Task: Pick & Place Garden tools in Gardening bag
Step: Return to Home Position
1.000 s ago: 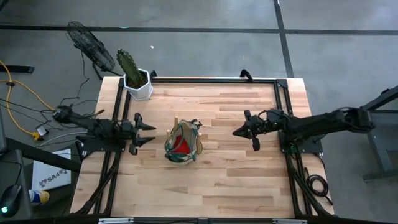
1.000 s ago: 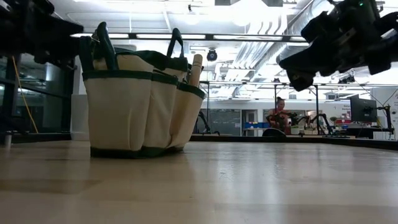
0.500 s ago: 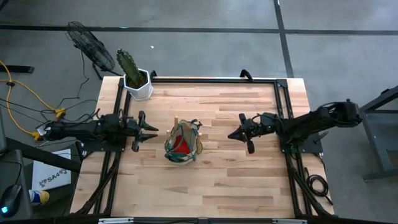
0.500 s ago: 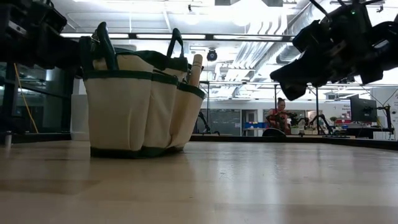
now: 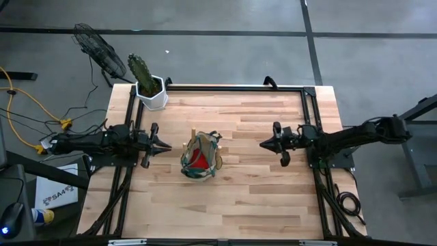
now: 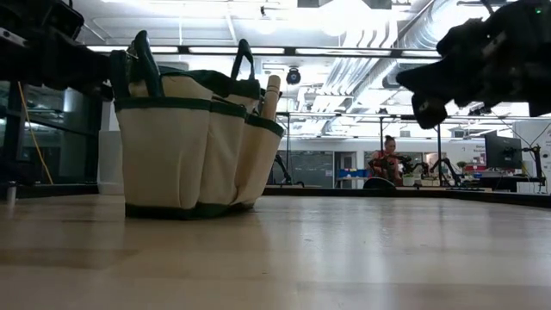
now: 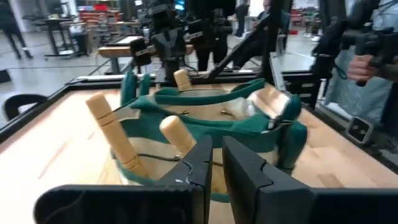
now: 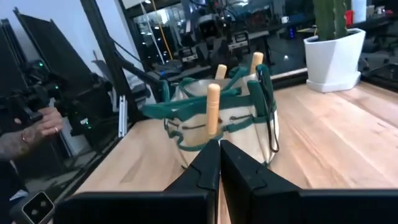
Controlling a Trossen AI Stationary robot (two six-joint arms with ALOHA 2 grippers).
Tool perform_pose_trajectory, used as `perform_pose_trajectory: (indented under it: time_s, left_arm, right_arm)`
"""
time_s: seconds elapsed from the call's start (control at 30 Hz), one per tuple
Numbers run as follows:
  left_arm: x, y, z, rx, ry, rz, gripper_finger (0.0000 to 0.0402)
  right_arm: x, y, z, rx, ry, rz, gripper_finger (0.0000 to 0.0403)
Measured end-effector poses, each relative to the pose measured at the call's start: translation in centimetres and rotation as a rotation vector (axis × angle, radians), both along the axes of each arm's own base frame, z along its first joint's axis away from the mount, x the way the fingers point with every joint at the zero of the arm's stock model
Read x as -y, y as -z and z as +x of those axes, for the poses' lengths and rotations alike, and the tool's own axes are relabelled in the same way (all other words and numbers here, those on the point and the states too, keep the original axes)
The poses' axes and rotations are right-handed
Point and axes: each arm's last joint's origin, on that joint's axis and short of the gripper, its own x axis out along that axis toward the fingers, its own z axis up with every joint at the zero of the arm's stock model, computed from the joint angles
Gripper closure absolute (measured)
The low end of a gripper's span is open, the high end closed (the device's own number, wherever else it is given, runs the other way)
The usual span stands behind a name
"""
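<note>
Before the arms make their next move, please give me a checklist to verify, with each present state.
1. Gardening bag upright in the middle of the table: ok.
2. Wooden handles stick out of it, red glove-like piece inside: ok.
3. Left gripper shut, empty, apart from the bag: ok.
4. Right gripper shut, empty, apart from the bag: ok.
5. Potted cactus at the corner, apart from both grippers: ok.
6. Bag's full contents: cannot tell.
</note>
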Motion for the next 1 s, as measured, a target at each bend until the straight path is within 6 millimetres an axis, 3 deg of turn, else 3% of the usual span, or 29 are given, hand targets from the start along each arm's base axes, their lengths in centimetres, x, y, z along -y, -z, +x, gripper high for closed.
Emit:
perform_pose_trajectory:
  time_s: [0.33, 0.57, 1.0]
  left_arm:
    - [-0.3, 0.2, 0.0, -0.018, -0.105, 0.027, 0.0384]
    - [-0.4, 0.3, 0.0, -0.039, -0.131, 0.029, 0.0394]
    - [-0.5, 0.2, 0.0, -0.027, -0.186, 0.006, 0.0400]
  right_arm:
    - [-0.1, 0.3, -1.2, -0.106, -0.001, -0.027, 0.0399]
    - [-0.2, -0.2, -2.1, -0.090, -0.012, -0.033, 0.0399]
    - [-1.0, -0.1, -2.3, -0.115, -0.066, 0.002, 0.0399]
